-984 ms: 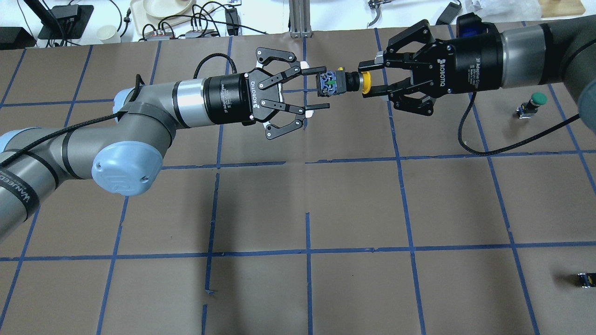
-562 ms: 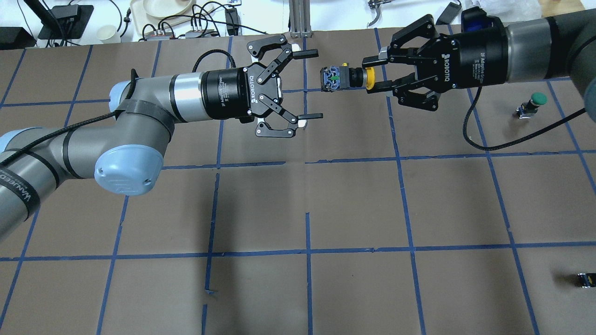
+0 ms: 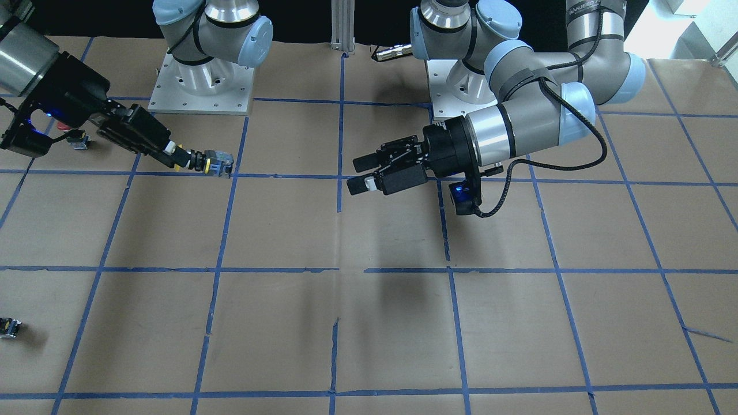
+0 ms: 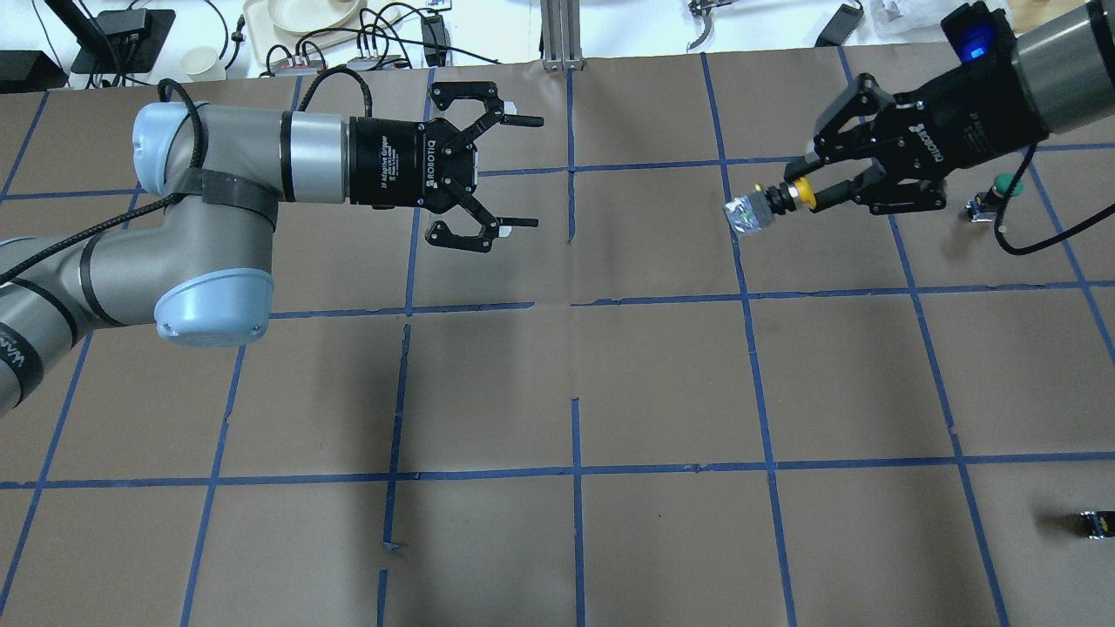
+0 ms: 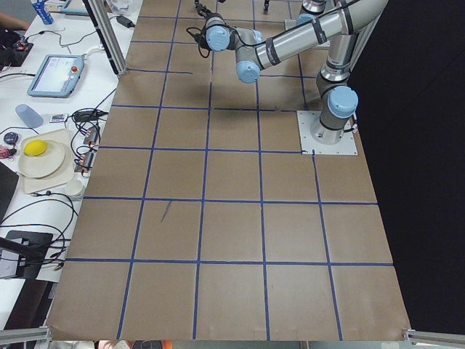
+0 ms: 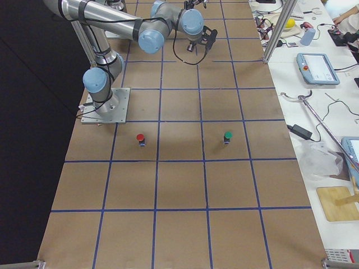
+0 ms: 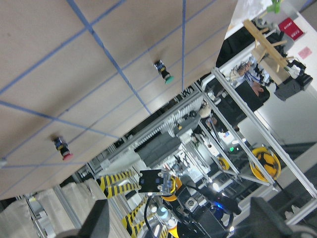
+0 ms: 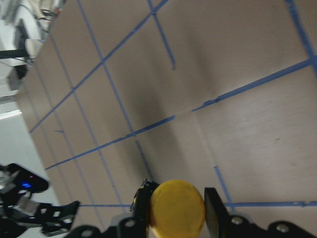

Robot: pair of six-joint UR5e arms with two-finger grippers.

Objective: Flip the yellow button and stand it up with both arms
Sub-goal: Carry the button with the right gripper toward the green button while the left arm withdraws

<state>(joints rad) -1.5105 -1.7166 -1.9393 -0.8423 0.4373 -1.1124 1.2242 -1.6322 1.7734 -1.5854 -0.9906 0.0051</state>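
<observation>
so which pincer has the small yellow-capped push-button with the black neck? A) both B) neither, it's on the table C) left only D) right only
D: the right pincer is shut on the round cap of the small yellow-capped push-button, while the left pincer stands open and empty, well apart from it.

The table [image 4: 662, 383] is brown with a blue grid; the button [image 4: 775, 202] has a yellow cap, black neck; the left gripper [image 4: 533, 172] and right gripper [image 4: 803, 190] are black.
</observation>
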